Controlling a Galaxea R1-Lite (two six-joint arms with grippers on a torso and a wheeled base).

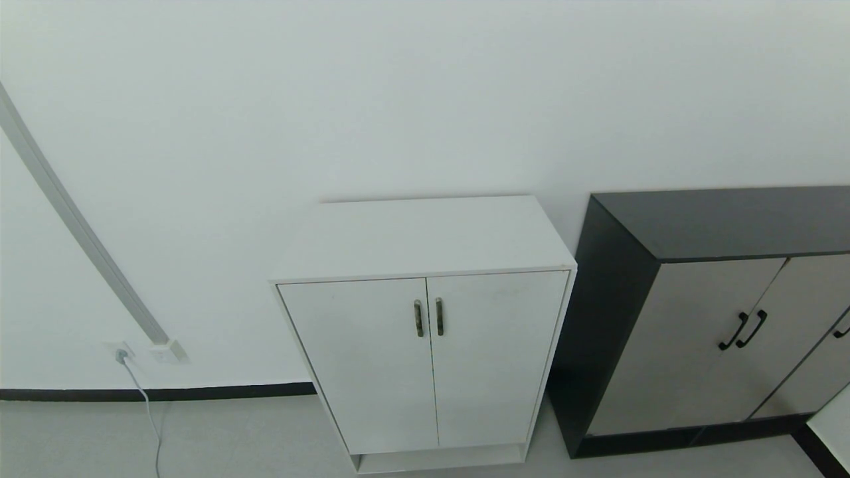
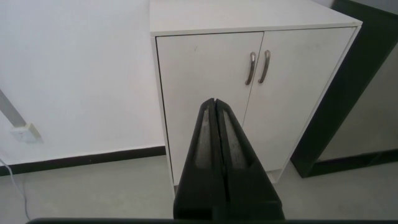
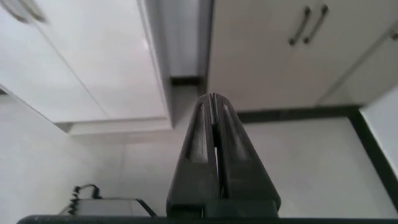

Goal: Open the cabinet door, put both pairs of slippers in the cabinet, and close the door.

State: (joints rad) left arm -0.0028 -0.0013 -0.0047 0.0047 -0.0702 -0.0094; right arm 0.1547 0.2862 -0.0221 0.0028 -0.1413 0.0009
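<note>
My left claw [image 2: 214,102] was pinched shut, facing the white cabinet [image 1: 425,358], which stood against the wall with both doors closed. Its two handles [image 1: 418,318] sat just beside each other, so I judged I might hook both. My right claw [image 3: 214,98], also shut, pointed toward the dark cabinet [image 1: 697,332].

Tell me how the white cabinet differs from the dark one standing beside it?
The white cabinet is white all over; the black cabinet has grey doors in a black body. The white cabinet's handles are curved metal bars; the black cabinet's handles are black and bent. The white cabinet has two doors; the wider black cabinet shows a third. Both stand against the wall, doors shut.
</note>
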